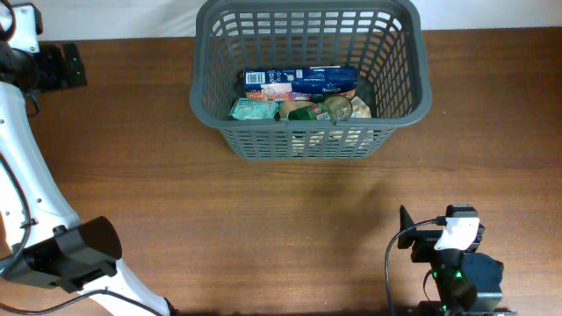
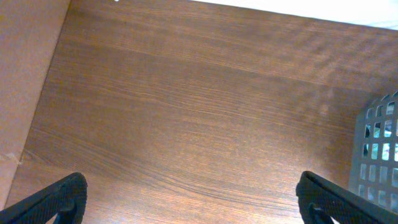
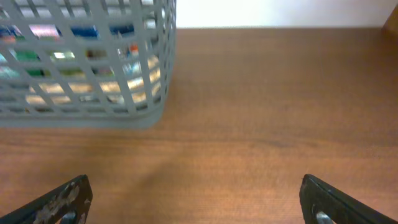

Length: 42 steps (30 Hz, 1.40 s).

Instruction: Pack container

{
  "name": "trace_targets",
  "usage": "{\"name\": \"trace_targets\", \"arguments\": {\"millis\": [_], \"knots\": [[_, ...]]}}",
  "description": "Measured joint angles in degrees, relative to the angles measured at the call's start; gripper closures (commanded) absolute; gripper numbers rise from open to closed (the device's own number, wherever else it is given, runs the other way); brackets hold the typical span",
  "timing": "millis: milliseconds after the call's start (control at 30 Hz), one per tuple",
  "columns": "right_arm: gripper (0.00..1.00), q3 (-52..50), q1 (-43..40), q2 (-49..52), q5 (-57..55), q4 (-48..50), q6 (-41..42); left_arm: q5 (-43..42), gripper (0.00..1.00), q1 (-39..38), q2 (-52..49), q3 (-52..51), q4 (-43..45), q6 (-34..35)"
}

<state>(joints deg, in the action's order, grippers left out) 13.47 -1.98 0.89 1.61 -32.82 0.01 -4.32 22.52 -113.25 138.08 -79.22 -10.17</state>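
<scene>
The container, a dark grey slotted basket (image 1: 399,66), stands at the back middle of the wooden table. Inside it lie a blue package (image 1: 303,79), a teal packet (image 1: 253,109), a green-lidded jar (image 1: 307,112) and a metal tin can (image 1: 340,108). My left gripper (image 2: 189,190) is open and empty over bare wood, with a corner of the basket (image 2: 380,149) at its right. My right gripper (image 3: 196,190) is open and empty, low over the table, with the basket (image 3: 87,115) ahead to its left.
The left arm's white link (image 1: 26,175) and dark wrist (image 1: 75,253) stand at the left edge. The right arm's gripper and wrist are at the front right. The table's left edge (image 2: 37,112) shows in the left wrist view.
</scene>
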Motion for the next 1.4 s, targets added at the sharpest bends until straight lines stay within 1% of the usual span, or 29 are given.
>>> {"name": "trace_targets", "arguments": {"millis": [233,733,833,1033,1067,1133,1167,1200,1233,1267,1300,1333,1367,1400], "knots": [[0.01,-4.44,-0.02,0.02,0.00,-0.11,0.00,0.00,0.01,0.00,0.00,0.00,0.00,0.00],[0.01,-4.44,-0.02,-0.04,0.00,0.11,-0.02,0.07,0.01,-0.33,0.72,-0.83,0.35,0.00],[0.01,-4.44,-0.02,-0.04,0.02,0.13,0.02,0.17,0.01,-2.56,7.45,-8.33,0.70,0.02],[0.01,-4.44,-0.02,-0.22,0.02,0.11,0.02,-0.22,0.01,-13.53,36.41,-34.27,1.42,0.17],[0.01,-4.46,-0.02,-0.20,0.00,0.20,0.02,-0.26,0.01,-15.26,42.16,-40.17,2.69,0.15],[0.01,-4.46,-0.02,-0.22,0.00,0.22,0.00,-0.42,0.01,-17.79,51.47,-50.64,9.14,0.15],[0.01,-4.46,-0.02,-0.26,0.00,0.22,-0.02,-1.03,0.01,-18.58,54.77,-55.28,15.10,0.17],[0.01,-4.48,-0.02,-0.24,0.00,0.28,0.00,-2.01,0.01,-19.71,60.37,-63.49,23.56,0.17],[0.01,-4.48,-0.02,-0.26,0.00,0.37,0.02,-2.89,0.01,-20.26,63.12,-67.73,28.65,0.17],[0.01,-4.48,-0.04,-0.26,0.00,0.24,0.00,-3.69,0.01,-20.76,66.75,-73.70,38.01,0.20],[0.01,-4.50,-0.07,-0.26,0.00,0.26,0.00,-4.79,0.01,-21.51,73.75,-84.52,51.39,0.17],[0.01,-4.50,-0.07,-0.26,0.00,0.28,-0.02,-5.18,0.01,-21.70,75.97,-87.27,53.86,0.17],[0.01,-4.48,-0.07,-0.24,0.00,0.39,0.00,-5.57,0.01,-22.01,80.50,-93.26,65.59,0.17],[0.01,-4.48,-0.07,-0.24,0.02,0.35,0.02,-5.79,0.01,-22.14,83.47,-97.24,70.97,0.15]]}}
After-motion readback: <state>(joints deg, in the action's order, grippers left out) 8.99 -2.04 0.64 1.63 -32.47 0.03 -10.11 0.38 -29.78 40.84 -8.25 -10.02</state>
